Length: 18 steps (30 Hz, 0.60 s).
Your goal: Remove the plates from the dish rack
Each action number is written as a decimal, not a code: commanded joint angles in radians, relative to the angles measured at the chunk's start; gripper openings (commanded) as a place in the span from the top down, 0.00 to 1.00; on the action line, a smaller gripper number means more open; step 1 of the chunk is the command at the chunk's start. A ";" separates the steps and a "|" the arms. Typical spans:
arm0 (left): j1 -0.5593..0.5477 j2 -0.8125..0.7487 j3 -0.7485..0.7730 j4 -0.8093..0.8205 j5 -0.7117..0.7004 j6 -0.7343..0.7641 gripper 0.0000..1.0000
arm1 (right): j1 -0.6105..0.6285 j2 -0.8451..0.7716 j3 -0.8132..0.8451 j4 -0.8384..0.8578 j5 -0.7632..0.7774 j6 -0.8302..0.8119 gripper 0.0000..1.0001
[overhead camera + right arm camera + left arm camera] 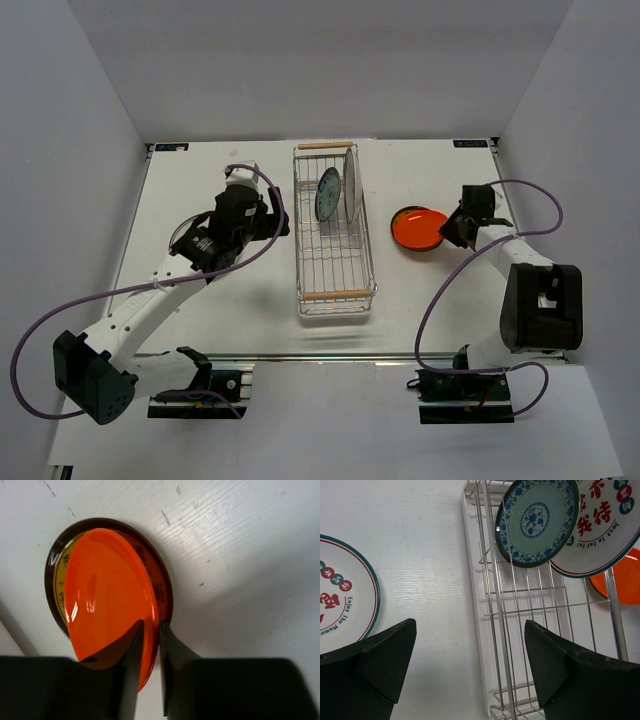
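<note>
The dish rack stands at the table's centre. Two plates stand upright in its far end: a teal one with blue pattern and a white one with red characters. Right of the rack, an orange plate is tilted over a dark-rimmed yellow plate. My right gripper straddles the orange plate's right rim, jaws slightly parted with a thin gap showing. My left gripper hangs wide open and empty over the rack's left edge.
Another white plate with a green rim and red print lies flat on the table left of the rack, under my left arm. The rack has wooden handles at its far end and near end. White walls enclose the table.
</note>
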 commanded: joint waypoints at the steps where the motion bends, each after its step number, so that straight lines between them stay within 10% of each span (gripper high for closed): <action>1: 0.001 0.015 0.035 0.036 0.039 0.022 0.02 | -0.002 -0.014 -0.052 0.035 -0.059 0.015 0.70; 7: 0.001 0.029 0.025 0.057 0.057 0.022 0.02 | -0.001 -0.059 -0.103 0.056 -0.068 0.001 0.37; 18: 0.001 -0.048 -0.035 0.023 0.039 0.013 0.02 | -0.004 0.012 -0.027 0.087 -0.195 -0.021 0.34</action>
